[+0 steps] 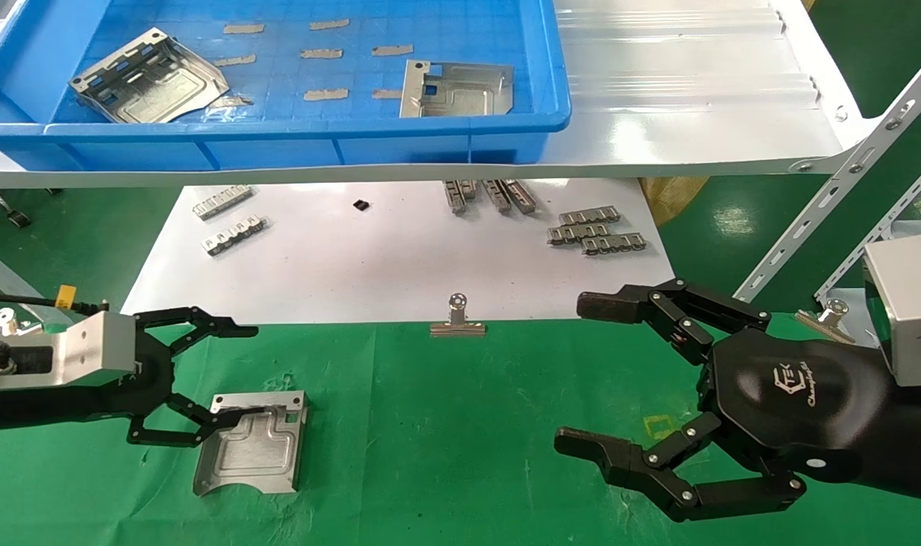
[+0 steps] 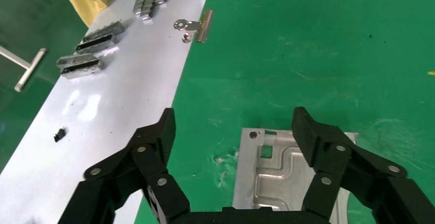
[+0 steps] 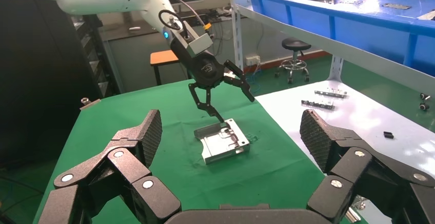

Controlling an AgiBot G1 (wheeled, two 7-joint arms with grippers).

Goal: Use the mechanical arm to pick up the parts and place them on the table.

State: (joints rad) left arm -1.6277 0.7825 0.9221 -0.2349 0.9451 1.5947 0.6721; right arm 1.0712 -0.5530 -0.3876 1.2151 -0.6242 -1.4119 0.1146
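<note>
One silver part (image 1: pixel 252 444) lies flat on the green table (image 1: pixel 445 425) at the left; it also shows in the left wrist view (image 2: pixel 277 178) and the right wrist view (image 3: pixel 223 142). My left gripper (image 1: pixel 254 371) is open just above it. One fingertip hangs over the plate's far edge and the other stands clear over green cloth (image 2: pixel 234 126). Two more parts (image 1: pixel 149 80) (image 1: pixel 457 89) lie in the blue bin (image 1: pixel 278 129) on the shelf. My right gripper (image 1: pixel 574 373) is open and empty over the table at the right (image 3: pixel 231 131).
A white sheet (image 1: pixel 400 265) behind holds small slotted grey strips (image 1: pixel 593 231) and a binder clip (image 1: pixel 457 318) at its front edge. The glossy white shelf (image 1: pixel 696 114) overhangs the back. A slotted white brace (image 1: pixel 832 205) and another clip (image 1: pixel 825 318) stand at the right.
</note>
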